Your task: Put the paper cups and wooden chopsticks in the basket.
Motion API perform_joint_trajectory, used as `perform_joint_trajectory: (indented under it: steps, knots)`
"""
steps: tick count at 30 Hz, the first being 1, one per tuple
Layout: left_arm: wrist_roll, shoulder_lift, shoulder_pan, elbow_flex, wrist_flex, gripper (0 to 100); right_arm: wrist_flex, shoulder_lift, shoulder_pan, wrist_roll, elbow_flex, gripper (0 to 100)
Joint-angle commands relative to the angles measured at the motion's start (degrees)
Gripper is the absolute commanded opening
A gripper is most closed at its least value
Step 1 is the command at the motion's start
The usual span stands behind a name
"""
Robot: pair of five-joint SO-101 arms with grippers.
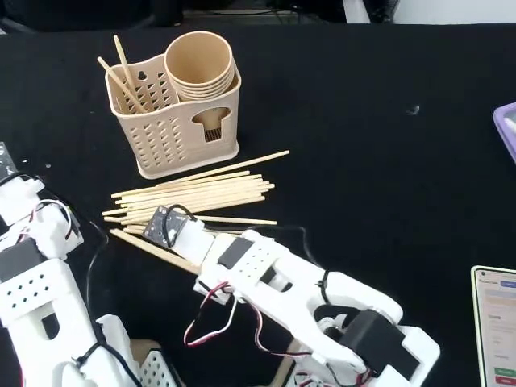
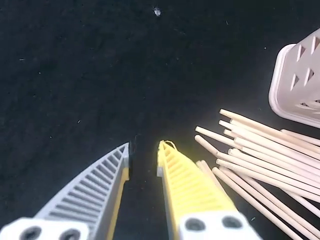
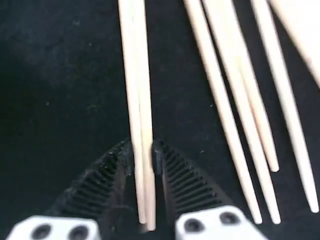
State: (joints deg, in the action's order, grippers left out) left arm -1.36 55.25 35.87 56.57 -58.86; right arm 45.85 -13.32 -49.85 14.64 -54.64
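In the high view, some of the chopsticks are partly covered by the right arm. The basket is cut off by the edge of the left wrist view. A purple object is cropped by the high view's edge and cannot be identified.

Beige perforated basket, tan cups, pale chopsticks, black table

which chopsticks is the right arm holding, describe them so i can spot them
Find the beige basket at the back of the black table; a loose pile of chopsticks lies in front of it. On the pile's near side the right gripper is shut on a pair of chopsticks. That pair lies slanted, while the pile's sticks run roughly parallel.
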Motion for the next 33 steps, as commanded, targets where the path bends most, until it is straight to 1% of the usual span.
perform_joint_trajectory:
  steps: [1,5,8,10,11,13,17,19,22,25,30,31,33]
  knots:
    - [-0.26,0.97,0.57,-0.48,1.14,10,7.74,-7.52,5.27,3.96,3.47,1.1]
    - [-0.26,0.97,0.57,-0.48,1.14,10,14.33,-19.3,10.99,6.68,3.12,1.1]
    - [-0.26,0.97,0.57,-0.48,1.14,10,20.75,-26.42,16.53,12.57,2.59,1.1]
    - [-0.26,0.97,0.57,-0.48,1.14,10,21.98,-29.32,20.13,16.62,0.57,1.1]
    - [-0.26,0.97,0.57,-0.48,1.14,10,21.19,-30.02,20.57,17.14,-0.84,1.1]
    - [-0.26,1.14,0.57,-0.66,1.14,10,17.93,-30.11,18.2,15.12,-2.95,1.1]
    - [-0.18,1.23,0.75,-0.48,1.05,10,9.93,-29.49,8.18,6.51,-3.65,1.1]
    - [-0.09,0.97,0.66,-0.48,0.44,10,5.63,-26.77,4.48,3.08,-3.74,1.1]
    - [-0.18,1.49,0.66,-0.48,0.0,10,1.76,-19.12,3.16,0.97,-1.89,1.1]
    - [0.0,1.49,0.75,-0.48,0.0,10,-0.26,-11.21,2.9,0.88,1.01,1.1]
    - [0.09,1.49,0.75,-0.48,0.0,10,-0.88,-1.71,-1.05,-1.49,6.11,1.5]
    - [0.09,1.49,0.75,-0.48,0.0,10,-0.7,-0.31,-1.58,-1.49,7.16,2.6]
    - [0.09,1.49,0.75,-0.48,0.0,10,-0.35,2.59,-1.76,-1.49,8.92,8.4]
